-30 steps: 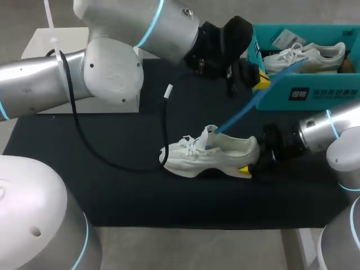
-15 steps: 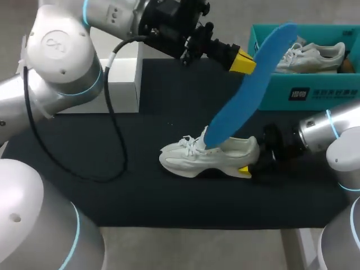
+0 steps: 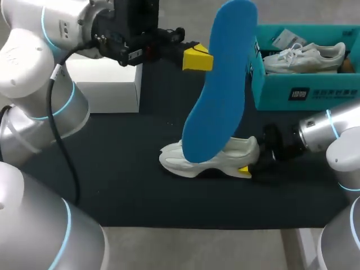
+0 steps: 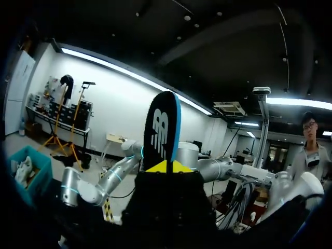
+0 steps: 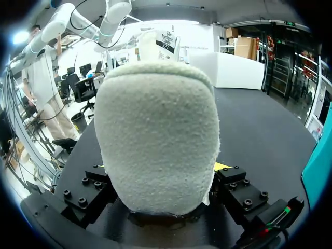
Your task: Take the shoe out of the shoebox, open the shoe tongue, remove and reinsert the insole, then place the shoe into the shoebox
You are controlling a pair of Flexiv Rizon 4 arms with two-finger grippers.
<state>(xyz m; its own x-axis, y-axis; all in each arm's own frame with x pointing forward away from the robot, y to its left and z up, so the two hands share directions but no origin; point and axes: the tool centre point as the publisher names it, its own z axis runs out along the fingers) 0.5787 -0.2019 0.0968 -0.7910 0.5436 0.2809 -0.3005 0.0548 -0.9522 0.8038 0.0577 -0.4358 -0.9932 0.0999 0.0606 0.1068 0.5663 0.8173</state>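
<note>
Jaws are clamped on both sides: the left gripper (image 3: 198, 58) grips the blue insole (image 3: 216, 95) near its upper end. The right gripper (image 3: 250, 161) pinches the heel of the white shoe (image 3: 228, 154) on the black mat (image 3: 112, 169), with the teal shoebox (image 3: 304, 93) behind and a white box (image 3: 107, 90) far left. Since half a second ago the insole has swung upright, hiding the laces, and bare mat lies left of the shoe, well off the near edge.

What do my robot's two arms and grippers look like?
The left arm and right arm are rounded silver-white shells with light-blue rings at the joints. A black cable loops along the left one. The left gripper and right gripper are black, tipped bright yellow.
</note>
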